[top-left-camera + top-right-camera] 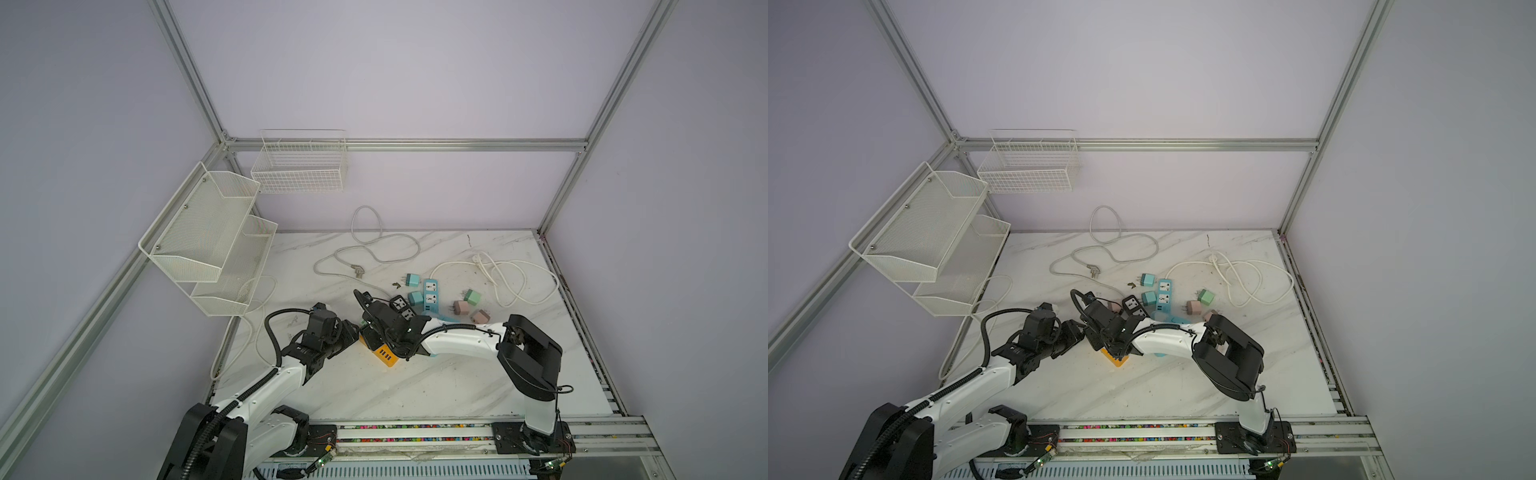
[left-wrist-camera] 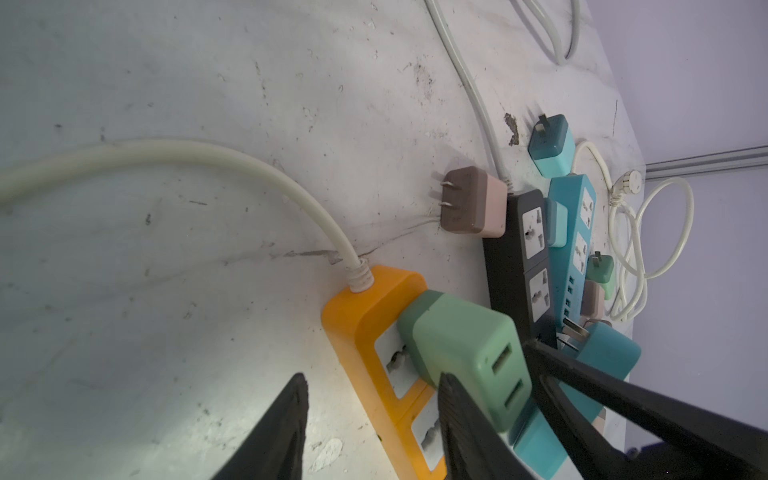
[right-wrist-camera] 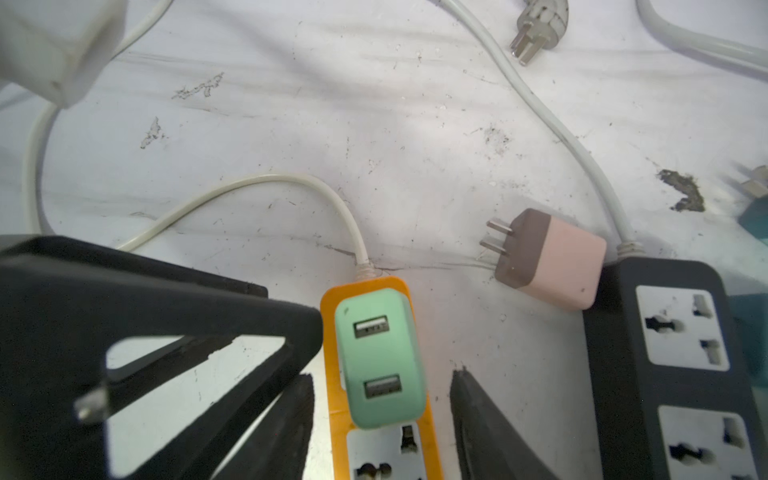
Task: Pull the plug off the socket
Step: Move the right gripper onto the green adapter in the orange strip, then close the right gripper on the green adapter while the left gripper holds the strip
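Note:
The socket is an orange power strip [image 3: 330, 374] [image 2: 361, 307] lying on the marble table, seen in both top views [image 1: 384, 355] [image 1: 1116, 358]. A green two-port USB plug [image 3: 378, 353] [image 2: 457, 345] stands plugged into its outlet nearest the cord. My right gripper [image 3: 383, 374] is open above it, one finger on each side of the strip and plug, with small gaps. My left gripper [image 2: 372, 376] is open too. One of its fingers [image 2: 453, 415] is beside the plug over the strip, and the other rests over bare table.
A black power strip [image 3: 623, 374] lies right beside the orange one, with a loose pink plug [image 3: 552, 262] against its end. Behind are a blue strip [image 1: 431, 295], loose chargers and white cords [image 1: 374, 249]. Wire baskets [image 1: 208, 232] hang at the left.

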